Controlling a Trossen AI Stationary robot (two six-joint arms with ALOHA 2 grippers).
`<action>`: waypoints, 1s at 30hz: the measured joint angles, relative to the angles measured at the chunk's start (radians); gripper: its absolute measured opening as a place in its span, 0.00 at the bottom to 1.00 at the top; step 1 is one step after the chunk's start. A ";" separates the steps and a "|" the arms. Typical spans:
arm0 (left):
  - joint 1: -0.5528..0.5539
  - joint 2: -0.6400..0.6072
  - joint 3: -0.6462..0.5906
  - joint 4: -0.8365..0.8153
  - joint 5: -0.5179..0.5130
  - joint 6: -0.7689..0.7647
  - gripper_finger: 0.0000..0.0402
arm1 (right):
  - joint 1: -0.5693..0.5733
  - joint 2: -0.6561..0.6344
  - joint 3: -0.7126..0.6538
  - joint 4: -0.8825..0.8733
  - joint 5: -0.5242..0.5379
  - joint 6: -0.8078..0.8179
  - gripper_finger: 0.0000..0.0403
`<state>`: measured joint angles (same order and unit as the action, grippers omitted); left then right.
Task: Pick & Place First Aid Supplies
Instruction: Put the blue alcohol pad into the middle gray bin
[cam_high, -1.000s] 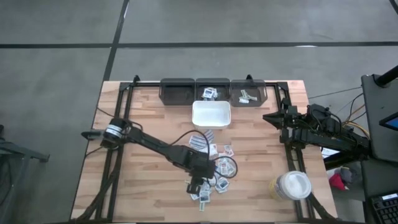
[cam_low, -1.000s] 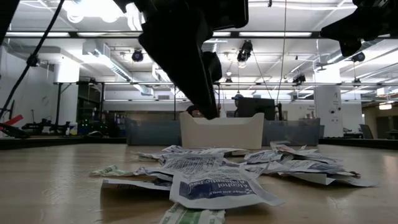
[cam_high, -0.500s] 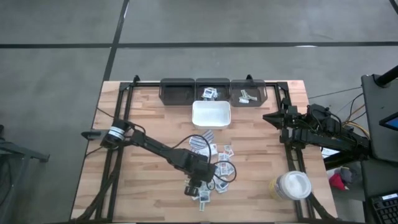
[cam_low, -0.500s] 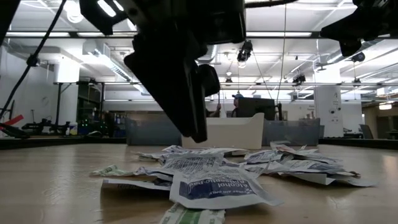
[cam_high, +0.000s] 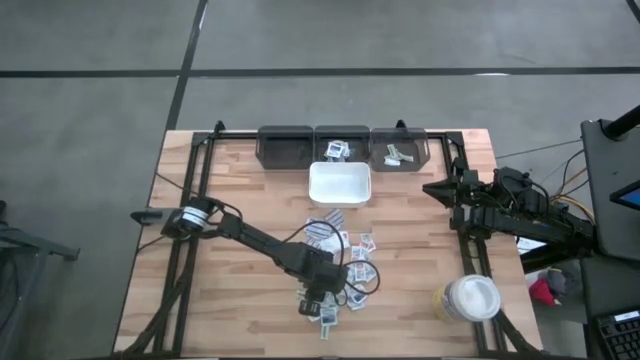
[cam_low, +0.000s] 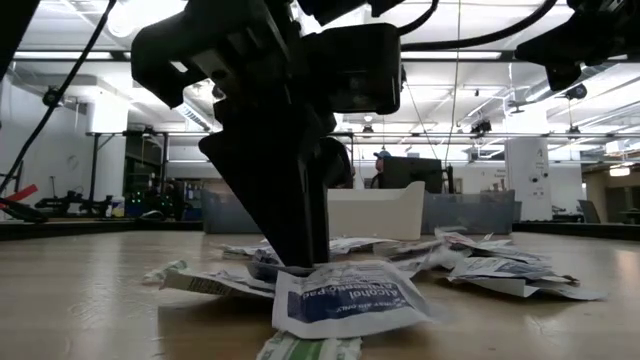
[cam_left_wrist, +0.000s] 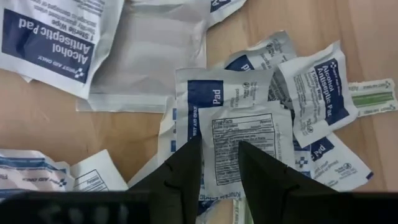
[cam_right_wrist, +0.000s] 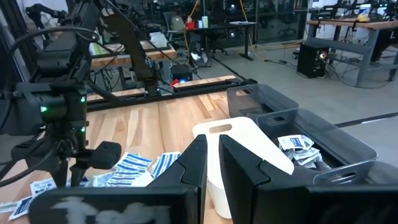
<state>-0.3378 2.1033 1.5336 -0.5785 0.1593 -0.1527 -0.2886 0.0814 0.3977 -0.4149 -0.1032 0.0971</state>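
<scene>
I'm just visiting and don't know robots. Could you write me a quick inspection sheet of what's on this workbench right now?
Surface: wooden table, bare on its left side.
Job's things: heap of packets near the front middle; more packets in two of the three dark bins at the back; white tray looks empty.
Clutter: white-lidded jar at front right.
Grippers: left gripper down on the heap, fingers open astride one packet; right gripper waits raised at the right edge, fingers nearly together.
Cables: black loop on the left arm, over the heap.
Surroundings: grey floor; workshop benches behind.

packets (cam_high: 335, 268) crowd centre (bare wood (cam_high: 230, 180) left)
</scene>
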 joint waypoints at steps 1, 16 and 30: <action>0.000 0.000 0.000 0.000 0.000 0.000 0.27 | 0.000 0.000 0.000 0.000 0.000 0.000 0.10; 0.000 -0.006 0.003 -0.001 -0.003 -0.025 0.01 | 0.000 0.000 0.000 0.000 0.000 0.000 0.09; 0.004 -0.032 0.029 -0.029 -0.003 -0.043 0.00 | 0.000 0.000 0.000 0.000 0.000 0.000 0.10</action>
<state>-0.3338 2.0716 1.5629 -0.6078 0.1558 -0.1953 -0.2882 0.0813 0.3977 -0.4149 -0.1032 0.0969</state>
